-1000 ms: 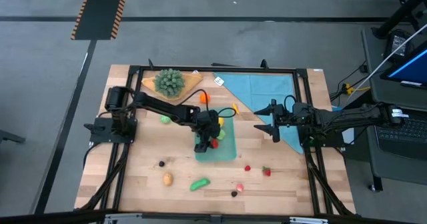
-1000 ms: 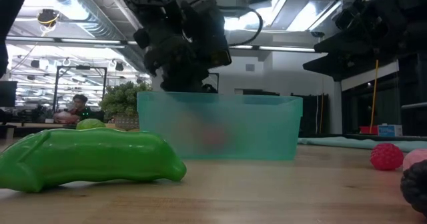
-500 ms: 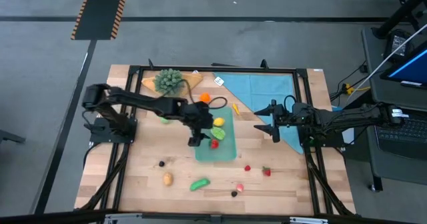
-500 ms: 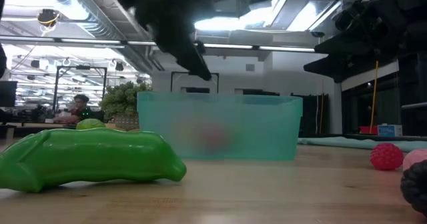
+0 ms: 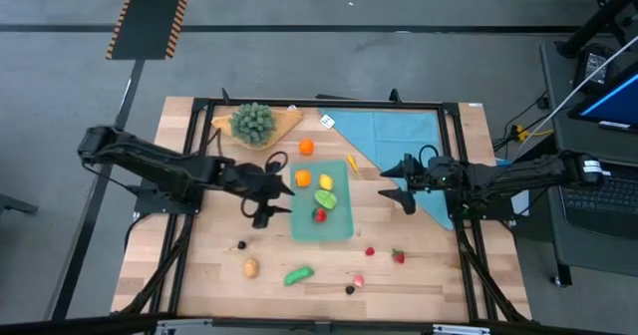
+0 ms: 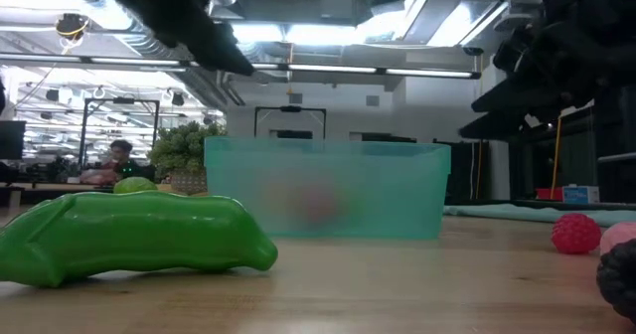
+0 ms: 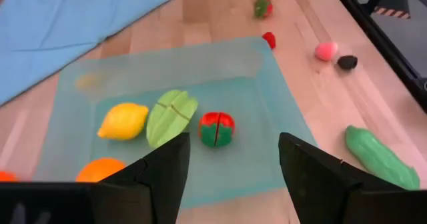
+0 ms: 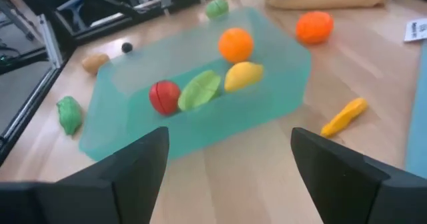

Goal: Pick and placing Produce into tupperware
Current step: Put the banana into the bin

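Tupperware (image 5: 323,203) at counter (image 5: 199,265) centre, already holding four produce pieces. Left end effector (image 5: 261,211) at its 9 o'clock, fingers parted, empty, likely free for the green pod (image 5: 297,274) at 7 o'clock. Right end effector (image 5: 403,181) waiting at 3 o'clock, wide open.

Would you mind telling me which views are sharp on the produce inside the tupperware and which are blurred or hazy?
Left wrist view: sharp on the lemon, the green slice and the red piece in the tupperware. Right wrist view: slightly soft, colours still clear. Low view: the translucent wall reduces the contents to a reddish smear, while the green pod in front looms large. High view: evenly lit, but small.
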Available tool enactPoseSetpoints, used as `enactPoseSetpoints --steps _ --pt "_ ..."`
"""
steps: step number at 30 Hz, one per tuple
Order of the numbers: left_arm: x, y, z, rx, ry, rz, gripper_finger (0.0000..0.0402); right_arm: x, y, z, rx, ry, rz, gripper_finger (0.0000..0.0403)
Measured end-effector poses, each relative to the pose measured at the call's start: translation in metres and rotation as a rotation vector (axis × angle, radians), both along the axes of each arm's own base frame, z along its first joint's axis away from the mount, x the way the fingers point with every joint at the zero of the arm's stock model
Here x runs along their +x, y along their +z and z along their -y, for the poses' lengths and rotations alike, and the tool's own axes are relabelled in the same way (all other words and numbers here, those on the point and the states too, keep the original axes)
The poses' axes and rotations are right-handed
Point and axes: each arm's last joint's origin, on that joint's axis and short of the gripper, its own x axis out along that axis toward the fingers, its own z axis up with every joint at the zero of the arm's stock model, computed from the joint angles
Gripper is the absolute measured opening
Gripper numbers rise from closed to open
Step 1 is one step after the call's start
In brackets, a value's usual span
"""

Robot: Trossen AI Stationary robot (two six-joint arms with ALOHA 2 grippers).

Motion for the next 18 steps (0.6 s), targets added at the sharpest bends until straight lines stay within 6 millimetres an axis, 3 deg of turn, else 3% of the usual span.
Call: enactPoseSetpoints --steps 8,18 --pt "-0.030 -0.002 -0.012 -0.007 0.041 0.123 0.0220 0.005 0.010 0.002 -0.083 -0.031 0.101 0.0316" --pt "-0.063 -0.014 -0.025 -0.005 0.050 0.252 0.0220 0.019 0.046 0.003 -0.206 -0.008 0.099 0.0316"
